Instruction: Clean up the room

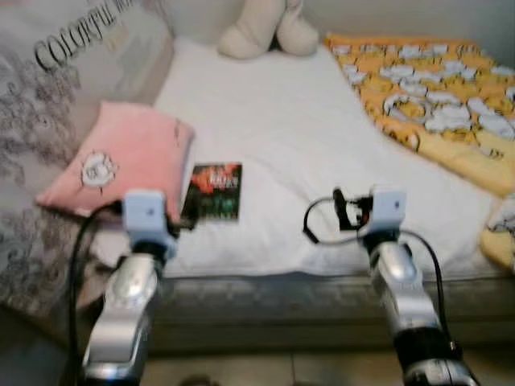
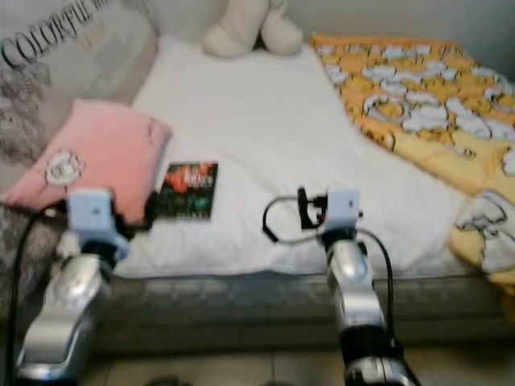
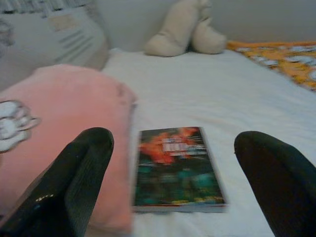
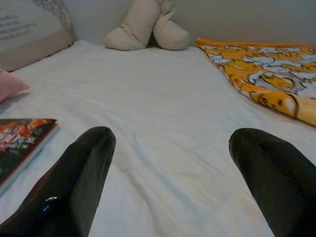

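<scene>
My left gripper (image 3: 173,182) gapes wide before a flat, glossy book (image 3: 177,168) lying beside the plush pink pillow (image 3: 59,133); my right gripper (image 4: 170,182) spreads open over smooth white sheet (image 4: 163,118).

Soft even daylight, faint shadows, 3 of 4 views seemingly motion-blurred

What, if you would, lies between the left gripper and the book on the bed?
The pink pillow's edge separates the open left gripper's left finger from the book, as the left wrist view shows; the pink pillow sits beside it.
</scene>
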`<state>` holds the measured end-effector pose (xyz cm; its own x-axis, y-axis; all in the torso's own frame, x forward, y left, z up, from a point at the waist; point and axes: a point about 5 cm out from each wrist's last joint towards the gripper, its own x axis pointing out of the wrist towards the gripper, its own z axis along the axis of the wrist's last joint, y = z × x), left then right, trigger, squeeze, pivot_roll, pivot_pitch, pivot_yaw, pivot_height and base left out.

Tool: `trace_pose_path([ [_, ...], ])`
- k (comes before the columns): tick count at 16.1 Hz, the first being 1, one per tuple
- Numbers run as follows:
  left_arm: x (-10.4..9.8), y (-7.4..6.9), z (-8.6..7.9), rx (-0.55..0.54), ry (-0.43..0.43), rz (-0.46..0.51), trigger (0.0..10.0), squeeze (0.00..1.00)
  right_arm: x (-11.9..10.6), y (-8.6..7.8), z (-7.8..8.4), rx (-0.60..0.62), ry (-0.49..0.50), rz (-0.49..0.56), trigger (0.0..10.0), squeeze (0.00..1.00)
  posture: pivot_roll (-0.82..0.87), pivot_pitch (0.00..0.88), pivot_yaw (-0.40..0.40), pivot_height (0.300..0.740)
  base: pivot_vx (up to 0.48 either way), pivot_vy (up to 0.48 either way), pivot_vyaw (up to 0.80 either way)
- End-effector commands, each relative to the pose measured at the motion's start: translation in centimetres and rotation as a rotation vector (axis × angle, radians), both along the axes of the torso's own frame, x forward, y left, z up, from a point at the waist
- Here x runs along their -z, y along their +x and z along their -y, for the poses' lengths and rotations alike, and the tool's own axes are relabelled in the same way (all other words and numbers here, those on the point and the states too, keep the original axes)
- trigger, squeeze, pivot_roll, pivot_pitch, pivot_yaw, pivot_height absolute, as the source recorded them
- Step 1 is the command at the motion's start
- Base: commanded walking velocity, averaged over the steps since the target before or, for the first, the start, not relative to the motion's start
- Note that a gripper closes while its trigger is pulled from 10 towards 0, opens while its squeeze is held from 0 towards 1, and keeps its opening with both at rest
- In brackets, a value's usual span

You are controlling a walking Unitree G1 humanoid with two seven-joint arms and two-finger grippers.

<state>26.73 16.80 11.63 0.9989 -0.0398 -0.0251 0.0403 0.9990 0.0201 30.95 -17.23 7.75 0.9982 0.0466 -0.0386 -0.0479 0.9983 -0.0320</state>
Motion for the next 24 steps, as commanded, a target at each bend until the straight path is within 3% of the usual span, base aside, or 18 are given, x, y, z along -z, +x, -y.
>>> trace_pose_path([
  [1,0.0,0.4,0.0,0.009,0.007,-0.005,10.0,0.00,-0.9,0.5,0.1,0.010,-0.005,0.032,10.0,0.00,0.01,0.000,-0.009,0.740,0.000,-0.442,0.00],
  [10,-0.1,1.1,0.6,0.057,0.026,-0.009,10.0,0.00,-0.8,0.5,-0.8,-0.017,-0.040,0.021,10.0,0.00,-0.02,0.000,0.011,0.740,0.181,-0.408,0.00],
  [13,0.3,0.9,0.7,0.044,0.028,-0.020,10.0,0.00,-0.7,0.4,-0.6,-0.015,-0.045,0.020,10.0,0.00,-0.02,0.000,0.005,0.740,0.279,-0.387,-0.53],
  [16,-0.2,0.8,0.0,-0.039,0.047,0.020,10.0,0.00,-0.7,0.4,-0.8,-0.023,-0.047,0.022,10.0,0.00,-0.02,0.000,0.005,0.740,0.310,-0.362,0.00],
  [20,0.2,0.6,0.9,-0.003,0.048,0.001,10.0,0.00,-0.5,0.4,-1.2,-0.039,-0.054,0.014,10.0,0.00,-0.02,0.000,0.009,0.740,0.324,-0.350,0.00],
  [24,0.1,0.6,0.2,-0.014,0.056,-0.002,10.0,0.00,-0.1,0.7,-1.3,-0.050,-0.057,-0.020,10.0,0.00,-0.01,0.000,0.016,0.740,0.322,-0.351,0.00],
])
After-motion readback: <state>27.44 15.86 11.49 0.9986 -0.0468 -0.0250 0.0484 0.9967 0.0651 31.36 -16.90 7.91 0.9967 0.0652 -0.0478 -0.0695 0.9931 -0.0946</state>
